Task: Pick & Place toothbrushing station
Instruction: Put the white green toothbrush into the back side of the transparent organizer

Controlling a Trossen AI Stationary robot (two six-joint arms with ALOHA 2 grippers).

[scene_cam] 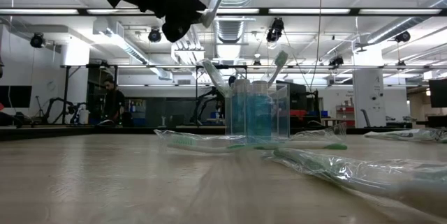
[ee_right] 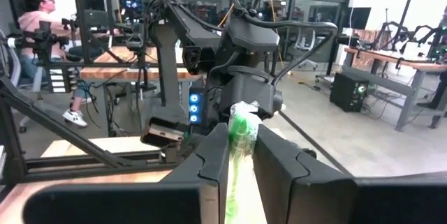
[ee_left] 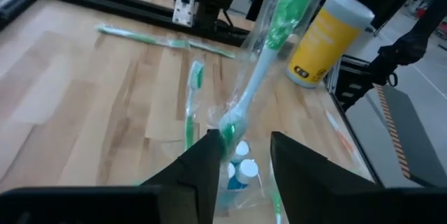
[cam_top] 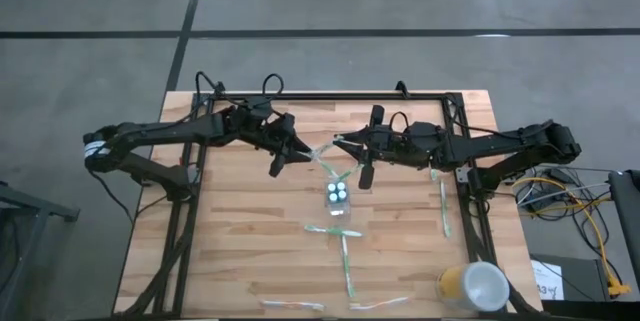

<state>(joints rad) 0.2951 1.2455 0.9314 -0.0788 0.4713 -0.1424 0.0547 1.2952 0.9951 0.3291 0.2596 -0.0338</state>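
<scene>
Two pincers at work: both are held above the counter (cam_top: 250,231), near its far middle; a wrapped toothbrush (cam_top: 330,153) spans between them
Left pincer (cam_top: 284,158): jaws are seen parted around the brush's lower end, apparently released
Right pincer (cam_top: 343,141): clenched on the green end of the same brush
Clear cup (cam_top: 338,195): stood mid-counter; four capped tubes and two brushes are already lodged inside
Remaining: several wrapped brushes (cam_top: 346,264) are left lying flat on the counter
Progress: judged roughly halfway
Yellow cup (cam_top: 472,286): untouched at the near right corner
</scene>
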